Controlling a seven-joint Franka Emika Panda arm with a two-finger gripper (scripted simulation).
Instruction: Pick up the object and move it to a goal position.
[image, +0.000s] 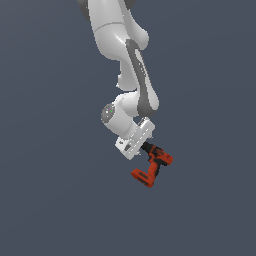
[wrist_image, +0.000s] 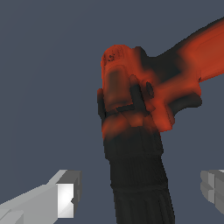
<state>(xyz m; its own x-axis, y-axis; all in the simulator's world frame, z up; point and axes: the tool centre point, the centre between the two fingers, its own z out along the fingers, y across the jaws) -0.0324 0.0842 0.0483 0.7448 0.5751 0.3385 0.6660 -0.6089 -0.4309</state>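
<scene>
The jaws stand apart: in the wrist view the two pale fingers (wrist_image: 65, 194) sit at either lower corner of the frame with a gap on each side of the black chuck tip (wrist_image: 138, 175) between them, so nothing is clamped. The drill (image: 153, 167) lies just right of centre in the exterior view, its chuck pointing up toward the gripper (image: 142, 142) and its flared red base (image: 142, 177) lowest in the frame. Whether the fingers touch it I cannot tell. The white arm (image: 120, 45) runs down from the upper middle. No goal marker shows. By my reading the grasp is the step in hand: the next move calls for closing squarely on the chuck before any lifting.
</scene>
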